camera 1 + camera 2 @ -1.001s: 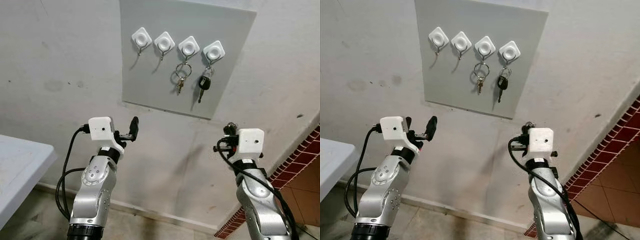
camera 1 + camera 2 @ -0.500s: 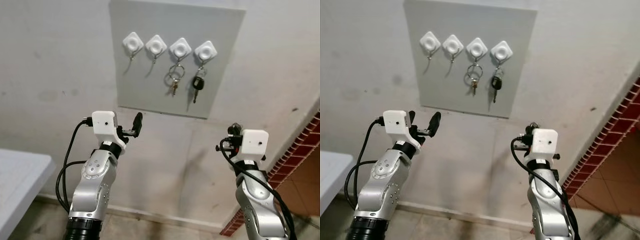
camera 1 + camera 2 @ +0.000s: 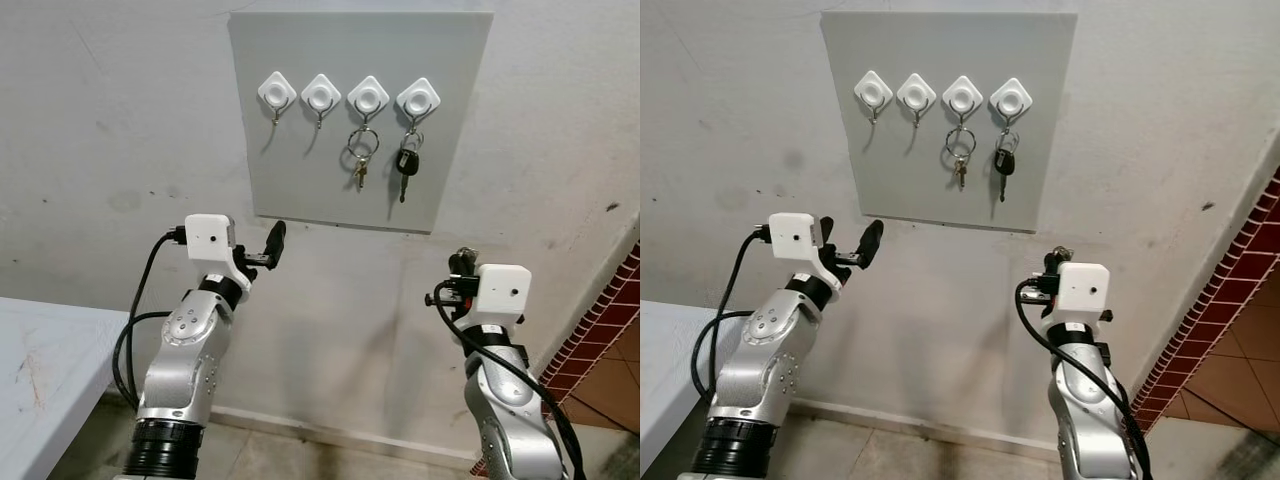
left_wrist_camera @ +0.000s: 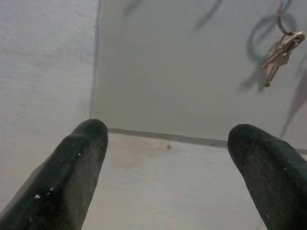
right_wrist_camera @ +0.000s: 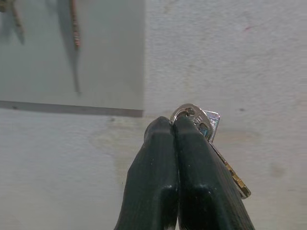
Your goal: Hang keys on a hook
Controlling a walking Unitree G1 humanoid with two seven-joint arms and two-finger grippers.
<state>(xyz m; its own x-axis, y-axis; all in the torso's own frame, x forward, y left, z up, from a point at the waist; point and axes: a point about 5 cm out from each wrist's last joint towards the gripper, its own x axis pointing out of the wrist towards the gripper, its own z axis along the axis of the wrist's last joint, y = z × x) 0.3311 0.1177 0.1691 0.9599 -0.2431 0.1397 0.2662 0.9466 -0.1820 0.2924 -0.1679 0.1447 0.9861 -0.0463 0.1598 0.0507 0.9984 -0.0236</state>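
Item: keys (image 5: 207, 125) for hanging, metal ring with a silver and a brass key; held in the right gripper (image 5: 173, 125), jaws clamped on the ring end, blades trailing alongside the fingers (image 5: 158, 167). Position: below the grey board (image 3: 300, 150) and off its right-hand lower corner, well short of the hooks

Handling, judged: light, stiff, smooth metal, likely to swing or slip; best gripped near the ring so the loop stays free to catch a hook

Board fittings: four white hooks in a row
- first hook (image 3: 277, 91): bare
- second hook (image 3: 321, 93): bare
- third hook (image 3: 367, 96): ring with small keys (image 3: 360, 160)
- fourth hook (image 3: 418, 99): black-headed key (image 3: 406, 165)

Left gripper (image 4: 168, 143): just under the board's lower edge, jaws apart, holding nothing

Desk (image 3: 40, 370): pale, lower left of the board
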